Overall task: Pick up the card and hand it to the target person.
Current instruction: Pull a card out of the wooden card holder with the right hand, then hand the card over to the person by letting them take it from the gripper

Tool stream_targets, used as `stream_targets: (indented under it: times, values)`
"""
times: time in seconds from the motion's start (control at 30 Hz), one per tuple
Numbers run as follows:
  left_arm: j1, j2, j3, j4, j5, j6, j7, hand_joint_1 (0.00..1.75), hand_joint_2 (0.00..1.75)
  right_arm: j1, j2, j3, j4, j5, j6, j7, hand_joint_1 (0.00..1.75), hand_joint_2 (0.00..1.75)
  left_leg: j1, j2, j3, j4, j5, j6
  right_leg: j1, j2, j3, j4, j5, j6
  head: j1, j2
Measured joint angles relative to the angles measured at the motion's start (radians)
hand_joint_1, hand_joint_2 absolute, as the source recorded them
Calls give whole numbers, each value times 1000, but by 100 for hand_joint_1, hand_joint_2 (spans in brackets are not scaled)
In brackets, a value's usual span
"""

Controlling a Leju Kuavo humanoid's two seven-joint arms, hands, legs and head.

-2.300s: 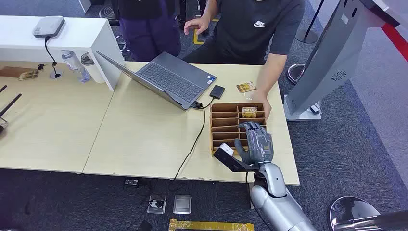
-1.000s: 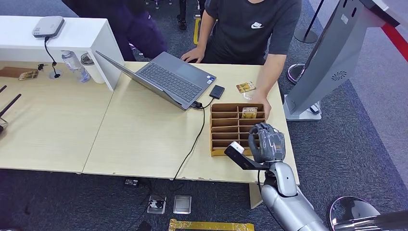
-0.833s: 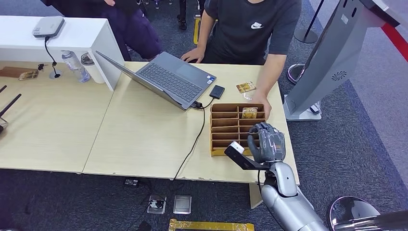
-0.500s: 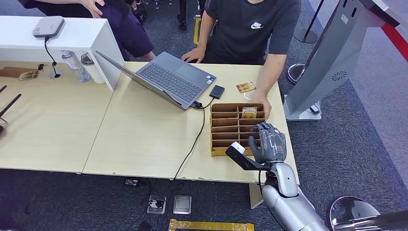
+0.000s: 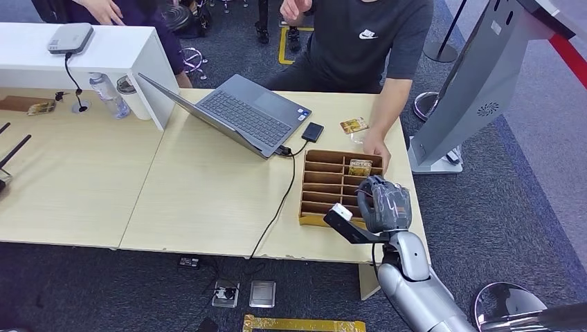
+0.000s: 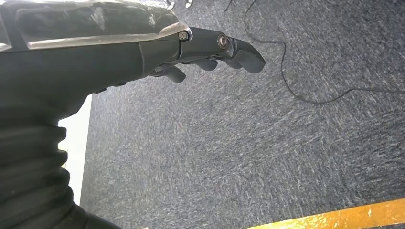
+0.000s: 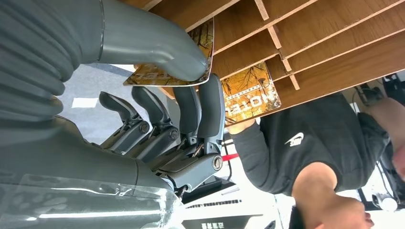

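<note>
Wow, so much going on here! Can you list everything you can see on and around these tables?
Tables: two, pale wood, side by side.
Laptop: one, grey, open on the right table.
Black box: one, beside the laptop, cable attached.
Wooden rack: one, brown, slotted, near the right table's edge.
Cards: three, gold print; one on the table, one in the rack, one pinched by the robot.
Bottle and cup: one clear, one white, by the white shelf.
Grey device: one, on the shelf.
People: two, one in a dark shirt with a hand at the rack.
Left hand: hanging over grey carpet.
Right hand: above the rack, holding a card.
</note>
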Motion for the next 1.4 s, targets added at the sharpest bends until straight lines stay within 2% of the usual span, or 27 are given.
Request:
stream_targets:
  times: [0.23,0.37,0.53,0.87,1.17,1.4]
  values:
    - [0,0,0,0,0,0,0,0,175,-1,3,0,4,10,-1,-3,175,175,0,0,0,0,0,0,0,0,0,0,0,0,-1,0]
    - [0,0,0,0,0,0,0,0,175,6,3,-11,-11,66,-2,-6,175,175,0,0,0,0,0,0,0,0,0,0,0,0,0,0]
    - [0,0,0,0,-5,-7,-12,0,175,3,2,-44,-100,130,-2,13,175,175,0,0,0,0,0,0,0,0,0,0,0,0,0,0]
    - [0,0,0,0,-19,-12,-31,0,175,-63,-3,-64,-250,143,-2,50,175,175,0,0,0,0,0,0,0,0,0,0,0,0,0,0]
    - [0,0,0,0,-19,-11,-31,0,175,-129,16,-64,-257,107,-1,-13,175,175,0,0,0,0,0,0,0,0,0,0,0,0,0,0]
    - [0,0,0,0,-20,-11,-37,0,175,-188,57,-64,-171,89,0,-76,175,175,0,0,0,0,0,0,0,0,0,0,0,0,-1,0]
